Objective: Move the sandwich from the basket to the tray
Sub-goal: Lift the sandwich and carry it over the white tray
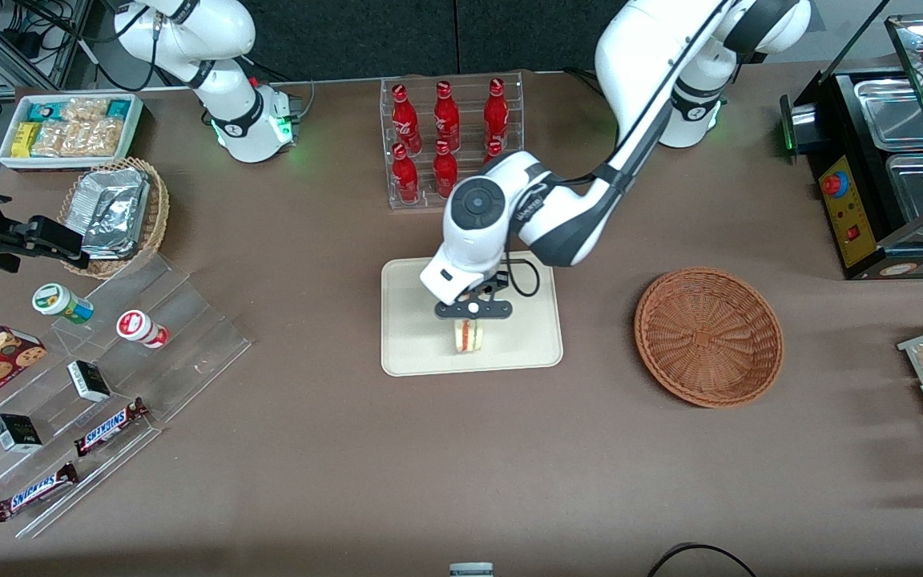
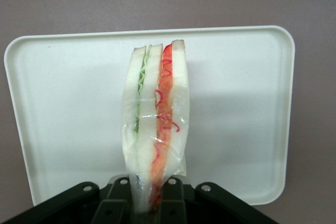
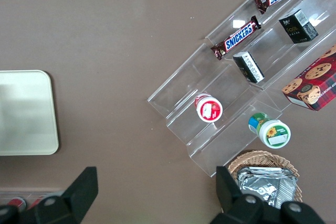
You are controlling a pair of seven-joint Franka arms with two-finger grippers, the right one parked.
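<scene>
The gripper (image 1: 473, 320) has its fingers closed on the sandwich (image 2: 156, 124), which sticks out roughly level in front of them (long axis horizontal) over the tray (image 1: 413, 353), the basket (image 1: 708, 335) emptied.

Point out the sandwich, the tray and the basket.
sandwich (image 2: 155, 124): left wrist view, on the cut edge with its red filling, held in the gripper (image 2: 149, 195).
tray (image 1: 412, 353): front view, on a bare part beside the sandwich.
basket (image 1: 708, 336): front view, on the woven inside.

Left arm reaches forward, end effector (image 1: 471, 319) lowered (fingers clamped).
</scene>
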